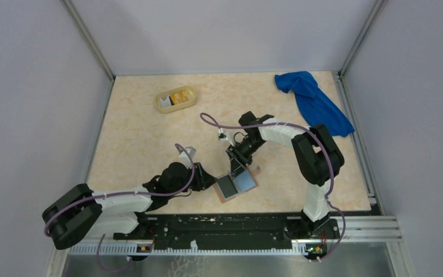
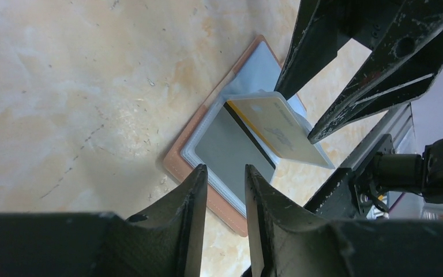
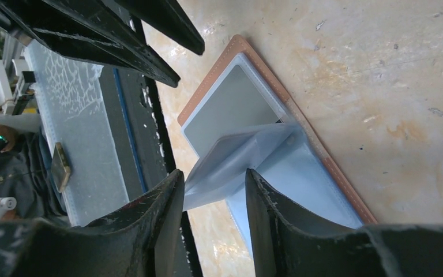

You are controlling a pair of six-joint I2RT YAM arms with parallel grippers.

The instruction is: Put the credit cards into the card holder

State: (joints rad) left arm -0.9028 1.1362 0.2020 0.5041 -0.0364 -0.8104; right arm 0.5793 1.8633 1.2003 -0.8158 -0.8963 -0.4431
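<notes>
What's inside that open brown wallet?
Grey-blue slots in the card holder, and a pale yellow card angled up near its fold; whether more cards sit inside the slots is hidden.

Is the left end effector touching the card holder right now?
Apart. The right wrist view shows bare table between both fingertips of the left end effector and the card holder.

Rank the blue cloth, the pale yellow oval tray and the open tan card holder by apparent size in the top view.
crumpled blue cloth: largest.
pale yellow oval tray and open tan leather-like card holder: about alike, so unranked.
</notes>
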